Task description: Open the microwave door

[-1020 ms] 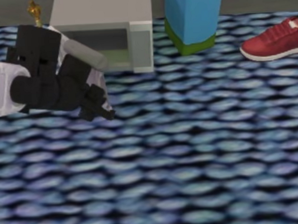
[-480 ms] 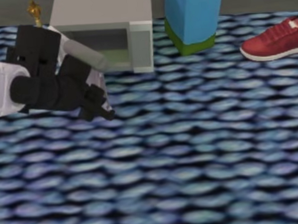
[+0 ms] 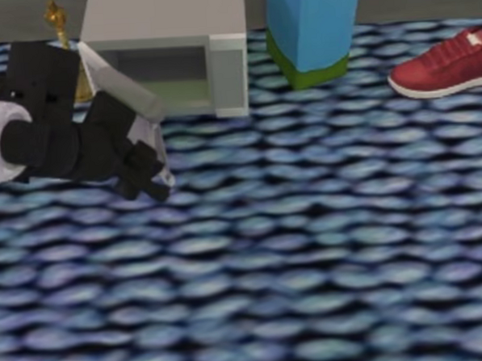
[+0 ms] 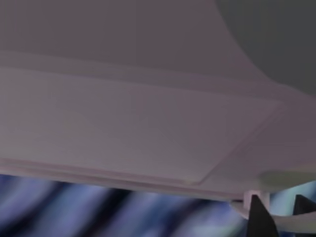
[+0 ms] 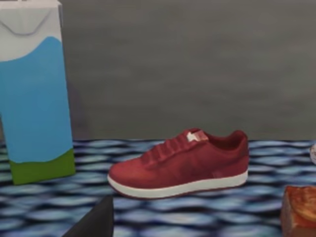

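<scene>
The light-grey microwave (image 3: 168,18) stands at the table's back left, and its pale greenish inside (image 3: 179,83) shows. The microwave door (image 3: 123,85) is swung out to the left and toward the front. My left gripper (image 3: 148,177) is at the door's free edge. In the left wrist view the door panel (image 4: 123,123) fills the picture, and my left gripper (image 4: 281,219) is shut on the pale handle bar, one dark fingertip (image 4: 259,219) on each side. My right gripper (image 5: 158,232) is out of the top view and open; one fingertip (image 5: 98,222) shows.
A blue-and-green carton (image 3: 314,31) stands right of the microwave, and a red shoe (image 3: 445,61) lies at the back right. A small gold figure (image 3: 54,16) stands left of the microwave. A brownish block (image 5: 301,210) is at the right wrist view's edge.
My left arm has moved to the left and pulled the door's free edge with it, so the door stands wider open.
</scene>
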